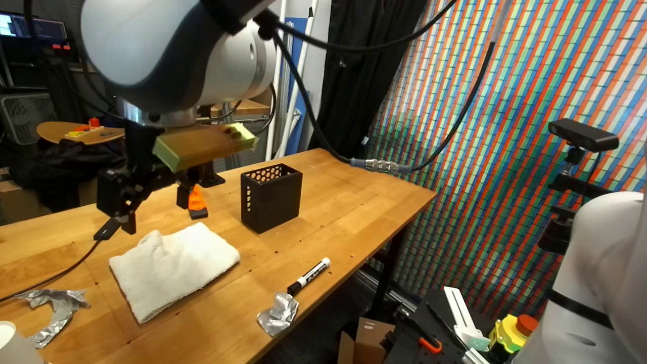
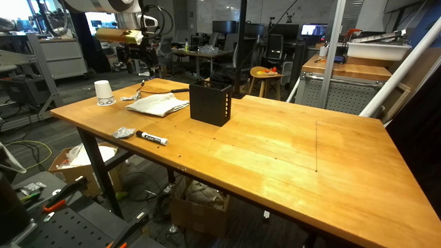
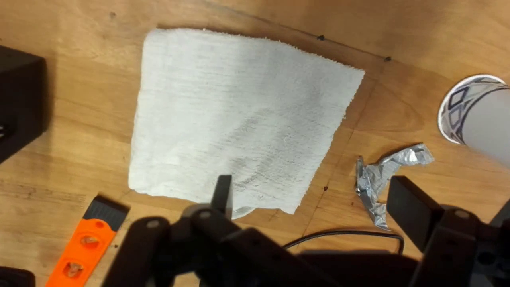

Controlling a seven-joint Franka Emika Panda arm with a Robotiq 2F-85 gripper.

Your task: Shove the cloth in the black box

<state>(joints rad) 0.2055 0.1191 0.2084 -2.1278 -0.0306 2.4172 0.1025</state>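
Lying folded, fuzzy-edged white cloth (image 3: pixel 239 115), perforated black box (image 1: pixel 275 202), crinkled foil (image 3: pixel 370 183)

Below me was a wooden table (image 2: pixel 330 151). On it I saw a folded white cloth (image 1: pixel 174 265), with a black box (image 1: pixel 278 202) standing near it. An orange bar (image 3: pixel 83 255) lay close to the cloth's corner. A paper cup (image 2: pixel 104 91) stood upside down near a foil strip (image 3: pixel 369 189), and a black cord (image 3: pixel 346 232) lay by the strip. A dry-erase marker (image 1: pixel 309 277) lay just beside a crumpled bit of foil (image 1: pixel 279 313).
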